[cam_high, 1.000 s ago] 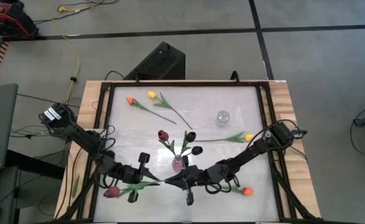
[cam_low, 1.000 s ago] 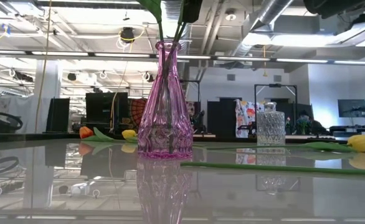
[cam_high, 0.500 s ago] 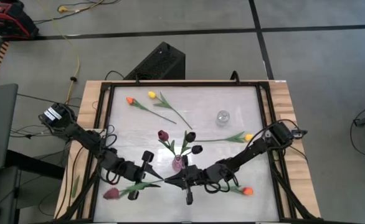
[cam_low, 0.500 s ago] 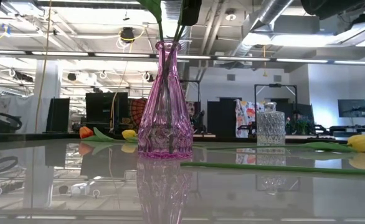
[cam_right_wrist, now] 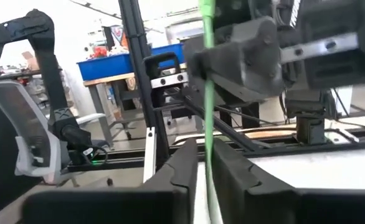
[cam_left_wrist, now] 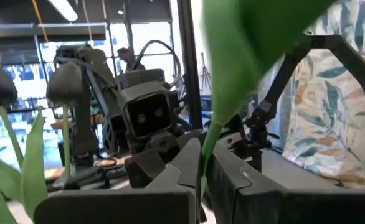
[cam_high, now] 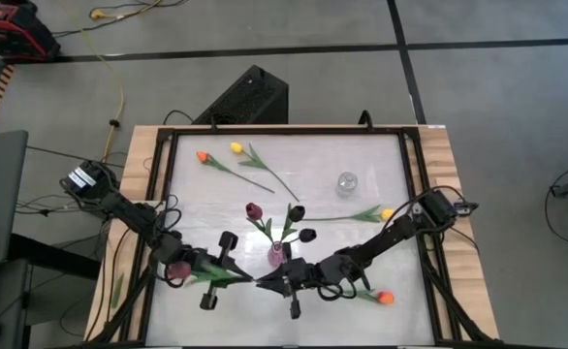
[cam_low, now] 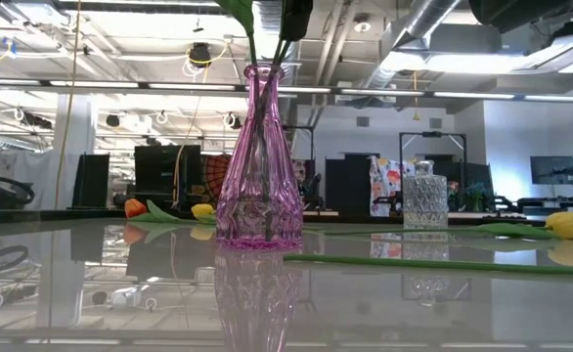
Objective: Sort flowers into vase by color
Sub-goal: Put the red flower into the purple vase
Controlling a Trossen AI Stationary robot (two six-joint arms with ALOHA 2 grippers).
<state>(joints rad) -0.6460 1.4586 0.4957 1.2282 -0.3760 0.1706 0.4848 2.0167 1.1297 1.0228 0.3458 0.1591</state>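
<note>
A maroon flower (cam_high: 177, 269) hangs above the table's near left part, its head over my left arm. Its green stem (cam_high: 247, 279) runs right from my left gripper (cam_high: 234, 277), which is shut on it, to my right gripper (cam_high: 264, 282). The right gripper's fingers stand slightly apart on either side of the stem (cam_right_wrist: 206, 124); whether they touch it I cannot tell. The pink vase (cam_high: 277, 255) stands just beyond the two grippers and holds three dark flowers (cam_high: 296, 211). Orange (cam_high: 202, 155) and yellow (cam_high: 236, 147) flowers lie on the table. My left gripper pinches the maroon flower's thin green stem (cam_left_wrist: 205, 142) between its two fingers, below a broad leaf (cam_left_wrist: 245, 56). The fingers come about level from the table's left. The flower is lifted clear of the table, its head back over the arm.
A clear glass vase (cam_high: 347, 182) stands at the far right. A yellow flower (cam_high: 388, 213) lies right of the pink vase and an orange one (cam_high: 385, 298) near the front right. A black frame (cam_high: 168, 145) edges the table.
The maroon flower's head end has swung from near the table's near edge toward the far edge, up over my left arm. The stem end at my right gripper has stayed where it was. Both arms have kept their places.
</note>
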